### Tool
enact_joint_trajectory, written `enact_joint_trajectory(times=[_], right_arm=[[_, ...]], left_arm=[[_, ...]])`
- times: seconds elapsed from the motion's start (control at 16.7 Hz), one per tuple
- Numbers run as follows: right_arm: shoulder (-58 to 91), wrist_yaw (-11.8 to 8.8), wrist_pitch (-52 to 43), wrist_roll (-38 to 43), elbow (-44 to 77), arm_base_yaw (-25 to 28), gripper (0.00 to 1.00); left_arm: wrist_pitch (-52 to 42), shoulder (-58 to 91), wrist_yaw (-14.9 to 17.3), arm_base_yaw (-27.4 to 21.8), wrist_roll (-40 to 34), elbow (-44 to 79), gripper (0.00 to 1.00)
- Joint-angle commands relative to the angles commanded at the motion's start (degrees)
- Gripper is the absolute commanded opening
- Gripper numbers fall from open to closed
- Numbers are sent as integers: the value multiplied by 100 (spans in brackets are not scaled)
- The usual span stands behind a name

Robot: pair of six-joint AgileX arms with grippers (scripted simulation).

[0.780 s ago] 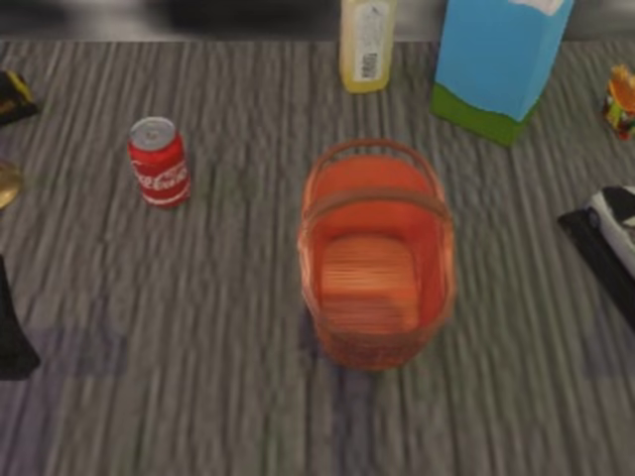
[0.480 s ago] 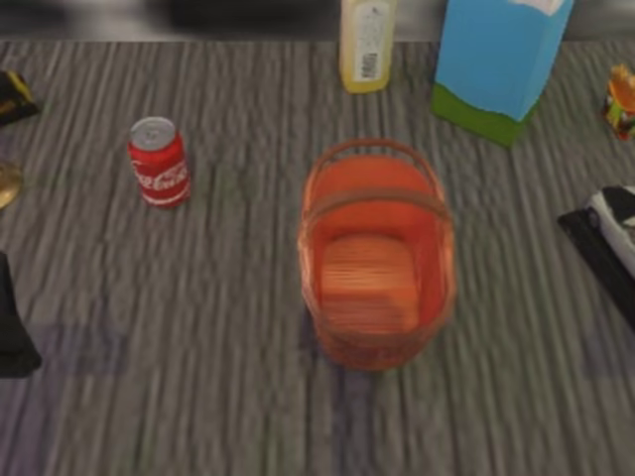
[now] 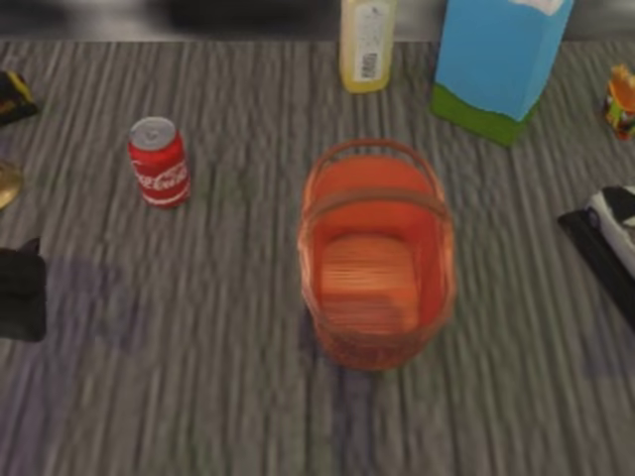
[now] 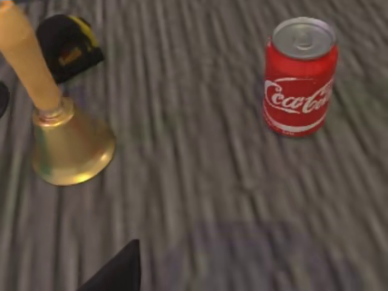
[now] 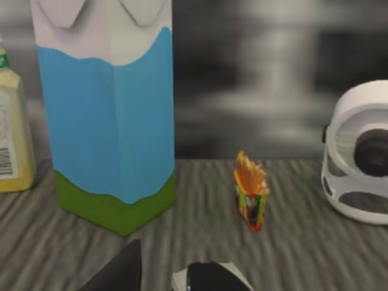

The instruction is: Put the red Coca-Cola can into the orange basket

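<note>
The red Coca-Cola can (image 3: pixel 159 162) stands upright on the grey striped table at the left of the top view. It also shows upright in the left wrist view (image 4: pixel 299 76), some way ahead of the camera. The orange basket (image 3: pixel 377 327) sits near the table's middle with its hoop handle up and nothing inside. My left gripper (image 3: pixel 22 295) is at the table's left edge, nearer the front than the can and apart from it. My right gripper (image 3: pixel 600 243) is parked at the right edge.
A brass bell (image 4: pixel 70 142) and a black-and-yellow tape measure (image 4: pixel 66 45) lie left of the can. A pale yellow bottle (image 3: pixel 367 45) and a blue and green carton (image 3: pixel 501 59) stand at the back. A toy box of fries (image 5: pixel 250 191) and a white round object (image 5: pixel 357 157) are at the right.
My left gripper has moved away from the front edge toward the can and slightly to the right. Can, basket and right arm have not moved.
</note>
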Motion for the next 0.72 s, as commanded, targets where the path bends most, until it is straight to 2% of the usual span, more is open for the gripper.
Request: enact_joint_trajectory(times=[0.72], right_arm=[[0, 0, 0, 0, 0, 0, 100]], left_arm=[[-4860, 7313, 58, -603, 1639, 7075, 100]])
